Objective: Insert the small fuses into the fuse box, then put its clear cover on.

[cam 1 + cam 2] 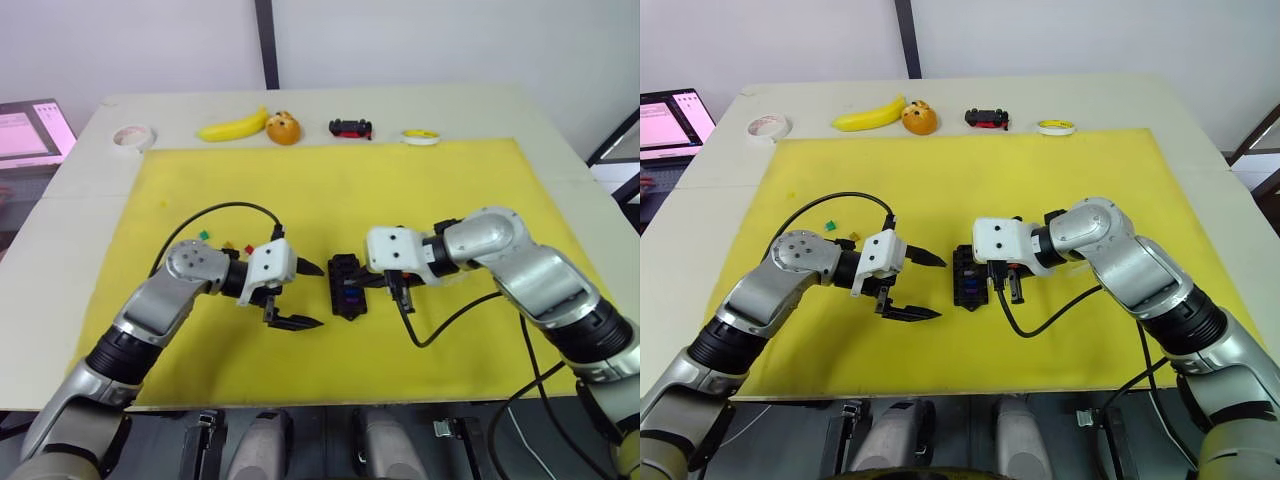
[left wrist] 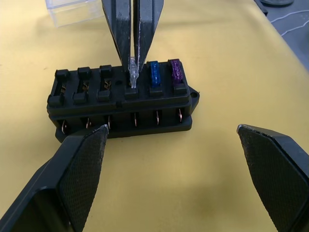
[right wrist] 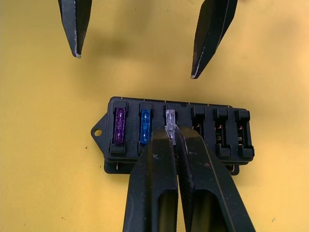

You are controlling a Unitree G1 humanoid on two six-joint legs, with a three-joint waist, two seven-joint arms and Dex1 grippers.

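The black fuse box lies mid-mat on the yellow mat. A purple fuse and a blue fuse sit in its first two slots. My right gripper is shut on a pale grey fuse, holding it upright in the third slot. My left gripper stands open just left of the box, one finger on each side of the box's line, touching nothing. Loose green and red fuses lie behind the left wrist. The clear cover rests on the mat to the right of the box.
Along the table's far edge lie a white tape roll, a banana, an orange fruit, a small toy car and a yellow tape roll. A lit screen stands at far left. Black cables trail from both wrists.
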